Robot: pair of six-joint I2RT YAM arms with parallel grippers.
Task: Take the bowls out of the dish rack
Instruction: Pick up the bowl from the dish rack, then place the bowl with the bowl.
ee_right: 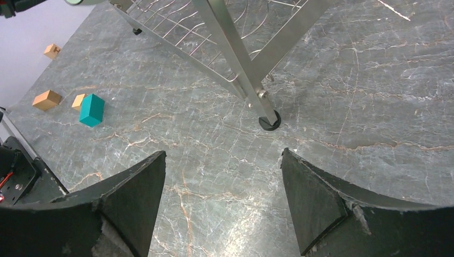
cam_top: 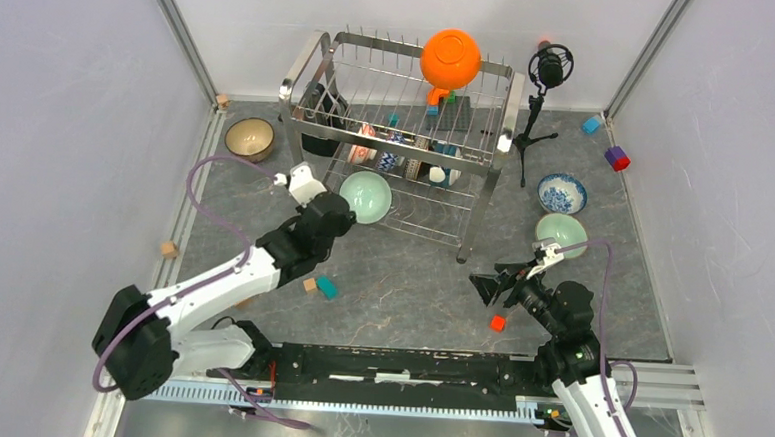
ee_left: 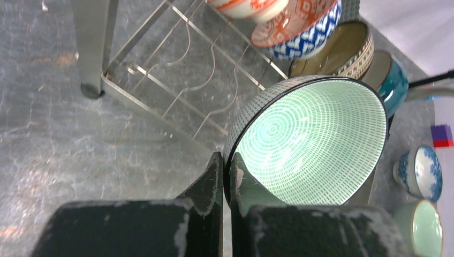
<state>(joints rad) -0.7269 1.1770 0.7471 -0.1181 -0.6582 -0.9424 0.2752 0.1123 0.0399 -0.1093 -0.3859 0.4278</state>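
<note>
The steel dish rack [cam_top: 499,114] stands at the back centre. An orange bowl [cam_top: 450,59] sits on its top tier. Several patterned bowls [cam_top: 397,151] stand on edge in the lower tier; they also show in the left wrist view [ee_left: 305,32]. My left gripper [cam_top: 342,208] is shut on the rim of a pale green bowl [cam_top: 366,196] at the rack's front left, over the lower tier's wires; the left wrist view shows the bowl [ee_left: 313,142] pinched between the fingers [ee_left: 226,171]. My right gripper [cam_top: 495,284] is open and empty above the table, near the rack's front right foot [ee_right: 269,121].
On the table stand a brown-gold bowl [cam_top: 250,137] at the left, and a blue-and-white bowl [cam_top: 562,194] and a pale green bowl [cam_top: 561,233] at the right. A black microphone stand [cam_top: 542,96] is right of the rack. Small coloured blocks [cam_top: 326,287] lie scattered about.
</note>
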